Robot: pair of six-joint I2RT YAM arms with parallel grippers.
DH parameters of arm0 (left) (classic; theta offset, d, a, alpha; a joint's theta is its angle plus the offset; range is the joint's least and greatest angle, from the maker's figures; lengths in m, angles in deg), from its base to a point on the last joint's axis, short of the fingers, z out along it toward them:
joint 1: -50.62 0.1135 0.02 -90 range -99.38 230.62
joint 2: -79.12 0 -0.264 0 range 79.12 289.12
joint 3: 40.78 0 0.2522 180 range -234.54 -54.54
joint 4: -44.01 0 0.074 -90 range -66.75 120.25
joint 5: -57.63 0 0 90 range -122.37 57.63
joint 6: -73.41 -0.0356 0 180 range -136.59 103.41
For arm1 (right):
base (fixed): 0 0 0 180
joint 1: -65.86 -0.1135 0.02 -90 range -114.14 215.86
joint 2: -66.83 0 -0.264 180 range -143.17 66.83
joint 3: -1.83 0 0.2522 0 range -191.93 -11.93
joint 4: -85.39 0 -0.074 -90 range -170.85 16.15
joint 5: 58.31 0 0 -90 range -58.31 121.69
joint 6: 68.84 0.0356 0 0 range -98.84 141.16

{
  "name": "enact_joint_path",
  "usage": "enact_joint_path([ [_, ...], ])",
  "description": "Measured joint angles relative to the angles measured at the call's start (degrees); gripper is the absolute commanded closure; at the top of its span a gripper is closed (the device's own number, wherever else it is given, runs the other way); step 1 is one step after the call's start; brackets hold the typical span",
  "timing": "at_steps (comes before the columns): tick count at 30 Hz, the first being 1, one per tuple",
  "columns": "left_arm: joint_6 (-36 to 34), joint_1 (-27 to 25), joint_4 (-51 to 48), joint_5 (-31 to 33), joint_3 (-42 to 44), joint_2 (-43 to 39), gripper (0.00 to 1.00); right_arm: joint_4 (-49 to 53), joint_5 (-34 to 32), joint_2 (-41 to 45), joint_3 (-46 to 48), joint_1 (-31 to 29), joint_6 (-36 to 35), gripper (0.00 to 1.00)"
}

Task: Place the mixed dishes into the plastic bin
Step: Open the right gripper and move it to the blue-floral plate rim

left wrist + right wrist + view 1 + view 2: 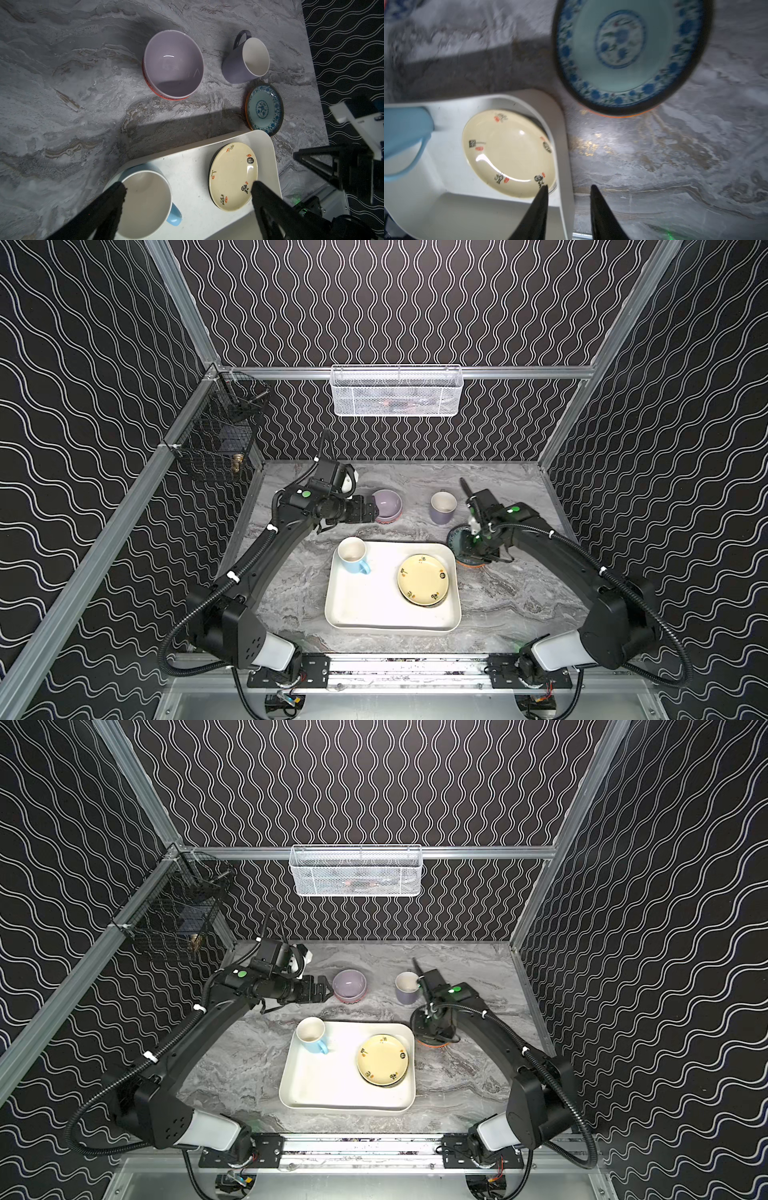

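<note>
The cream plastic bin (390, 628) holds a light blue mug (353, 558) and a pale yellow plate (423, 579) lying on a black plate. Behind it, a lavender bowl (387, 504) sits nested in a red-orange bowl (166, 97), with a lavender-grey mug (442, 508) to their right. A blue-patterned plate (623, 52) rests on an orange plate (623, 115) just right of the bin. My left gripper (376, 510) hangs wide open at the lavender bowl's left side. My right gripper (569, 188) hovers over the blue-patterned plate, fingers parted and holding nothing.
A white wire-mesh basket (397, 391) hangs on the back wall. A black wire basket (220, 435) hangs on the left wall. Bare marble table (519, 593) lies right of the bin, and patterned walls close three sides.
</note>
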Motion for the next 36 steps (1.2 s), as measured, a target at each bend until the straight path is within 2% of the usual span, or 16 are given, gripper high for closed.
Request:
enact_joint_path([
  [5,-0.52,-1.49,0.04,-1.44,-3.19,2.29,0.01,-1.29,-1.51,-0.22,1.9,10.97,0.04,0.6],
  [11,-0.66,-5.62,0.83,-2.45,-8.44,6.64,0.02,-7.13,-2.29,-7.8,2.08,18.67,0.02,0.61],
  [16,-0.66,-7.72,1.09,-3.17,-10.88,9.51,0.01,-10.93,-1.66,-12.83,0.76,20.87,-0.46,0.62],
  [24,-0.7,-7.76,1.25,-3.06,-13.09,12.26,0.02,-14.64,-0.5,-18.12,-1.05,21.33,-2.29,0.63],
  [36,-0.7,-7.76,1.05,-3.1,-15.8,16.28,0.02,-16.28,2.49,-20.26,-0.42,21.38,-3.65,0.65],
])
